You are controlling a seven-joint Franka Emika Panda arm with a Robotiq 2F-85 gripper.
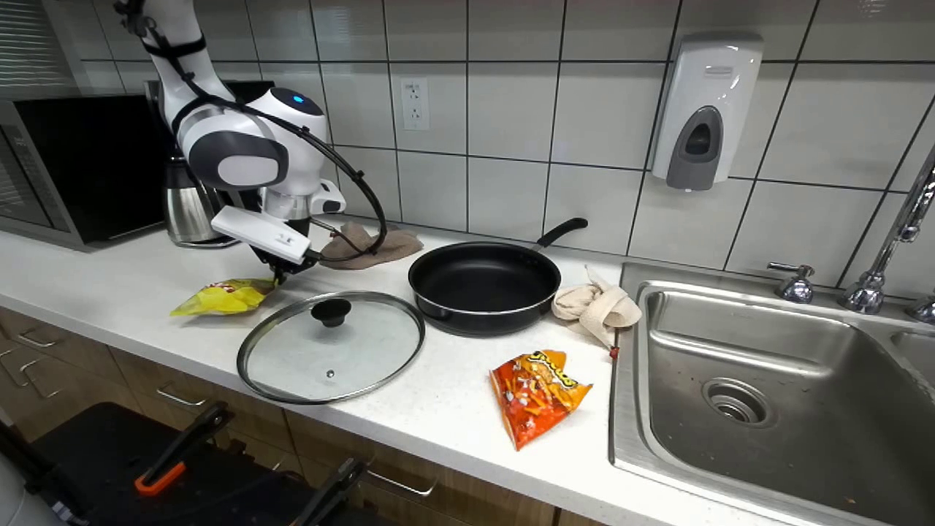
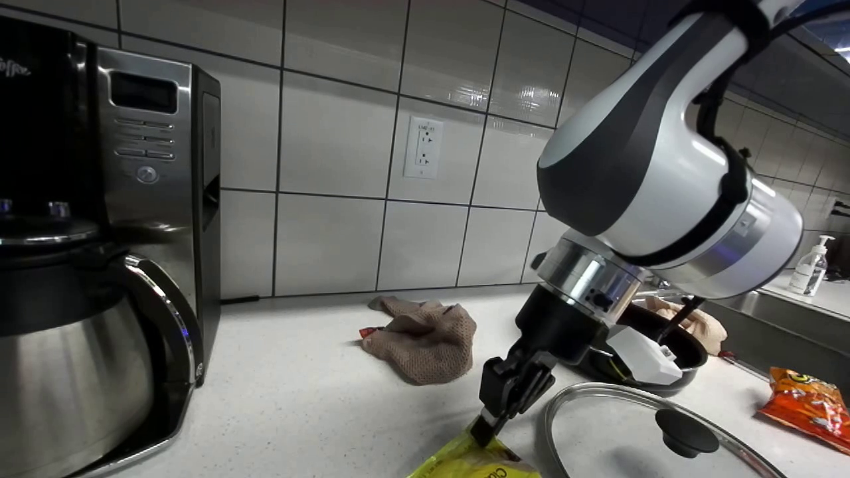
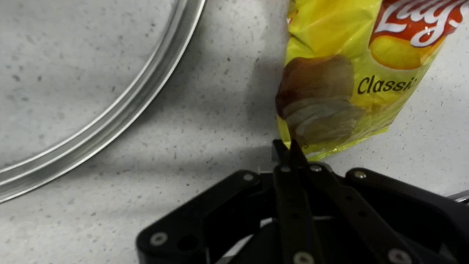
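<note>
Bare counter [image 2: 299, 411] runs open at 9 o'clock from gripper [image 2: 485, 428] in exterior view; cloth [image 2: 431, 345] blocks 11, glass lid [image 2: 617, 438] 3, yellow bag [image 2: 468, 463] 6.

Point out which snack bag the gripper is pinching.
The yellow bag, beside the lid: the gripper is shut on its corner. The orange bag lies away from the gripper, near the sink.

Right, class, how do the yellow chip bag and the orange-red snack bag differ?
Grip: the yellow chip bag has a corner pinched by the gripper; the orange-red snack bag is untouched.
Place: the yellow one is beside the glass lid; the orange-red one lies near the sink.
Print: the yellow one reads Classic; the orange-red one's yellow-and-black lettering is unclear.
Shared: both are shiny, crinkled packets.
</note>
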